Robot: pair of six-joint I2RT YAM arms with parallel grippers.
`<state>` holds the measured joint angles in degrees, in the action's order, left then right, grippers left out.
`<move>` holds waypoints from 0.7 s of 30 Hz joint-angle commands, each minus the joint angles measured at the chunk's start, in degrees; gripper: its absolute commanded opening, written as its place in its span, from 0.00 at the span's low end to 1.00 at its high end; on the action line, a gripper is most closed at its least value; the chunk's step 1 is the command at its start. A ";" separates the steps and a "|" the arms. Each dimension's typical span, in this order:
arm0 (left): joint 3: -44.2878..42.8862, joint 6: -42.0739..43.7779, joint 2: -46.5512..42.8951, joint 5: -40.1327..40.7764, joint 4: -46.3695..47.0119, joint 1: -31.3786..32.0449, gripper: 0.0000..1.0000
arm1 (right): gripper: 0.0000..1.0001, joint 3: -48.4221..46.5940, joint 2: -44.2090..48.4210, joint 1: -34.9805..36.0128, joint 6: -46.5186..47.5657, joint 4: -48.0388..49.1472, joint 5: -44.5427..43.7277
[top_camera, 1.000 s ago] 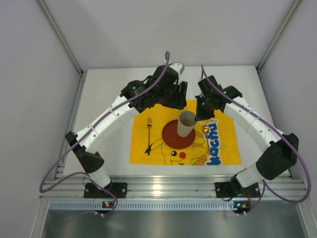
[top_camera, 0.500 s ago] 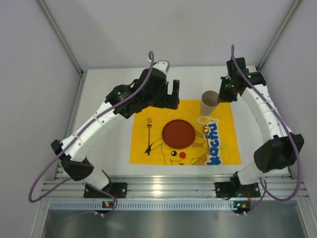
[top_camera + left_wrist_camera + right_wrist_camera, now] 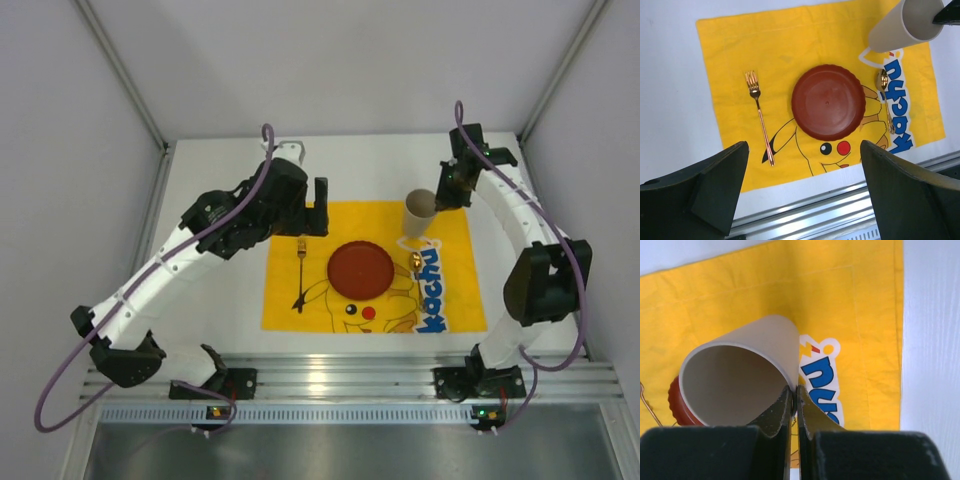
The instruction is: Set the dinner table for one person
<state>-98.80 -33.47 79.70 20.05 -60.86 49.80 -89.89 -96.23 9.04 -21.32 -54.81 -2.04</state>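
On the white dinner table (image 3: 205,190) lies a yellow Pikachu cloth (image 3: 455,300). A dark red plate (image 3: 360,268) sits at its middle, with a copper fork (image 3: 300,268) to the left and a gold spoon (image 3: 415,260) to the right. My right gripper (image 3: 794,395) is shut on the rim of a beige paper cup (image 3: 740,370), holding it at the cloth's back right corner (image 3: 420,212). My left gripper (image 3: 805,190) is wide open and empty, high above the cloth's back left part (image 3: 318,208). In the left wrist view, plate (image 3: 828,101), fork (image 3: 760,115) and cup (image 3: 905,25) show below.
A silver aluminium rail (image 3: 340,375) runs along the table's near edge, with both arm bases bolted to it. Grey walls with metal posts close in the left, right and back sides.
The right gripper carried the cup from over the plate to the cloth's back right corner. The left gripper opened wide and drew back to the left, away from the plate.
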 commanded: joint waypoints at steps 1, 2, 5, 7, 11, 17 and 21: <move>0.63 -1.94 -3.93 2.97 -3.47 -0.23 0.98 | 0.00 1.90 -0.89 -0.42 -1.61 5.32 -0.15; 1.07 -2.47 -4.37 3.50 -3.82 -0.23 0.98 | 0.00 2.78 -1.15 -0.34 -1.79 6.02 -0.85; 1.68 -3.35 -5.52 3.94 -5.05 -0.32 0.98 | 0.00 3.93 -2.21 -0.34 -1.88 7.25 -0.94; 1.68 -3.61 -5.78 4.03 -5.93 -0.23 0.98 | 0.00 4.89 -2.65 -0.34 -2.14 7.96 -0.86; 1.68 -3.97 -6.05 4.55 -6.55 -0.41 0.98 | 0.00 4.72 -2.83 -0.34 -2.50 8.31 -0.33; 1.86 -3.27 -5.52 4.82 -5.94 -0.76 0.98 | 0.70 3.58 -1.25 -0.16 -2.41 6.91 -0.24; 1.77 -2.48 -5.00 4.73 -4.97 -1.11 0.98 | 0.93 0.42 1.12 -0.25 -2.32 4.89 -0.07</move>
<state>-96.92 -36.67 74.65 23.68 -66.30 49.08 -85.32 -98.74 8.86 -23.73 -49.36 -2.24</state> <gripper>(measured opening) 0.983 0.898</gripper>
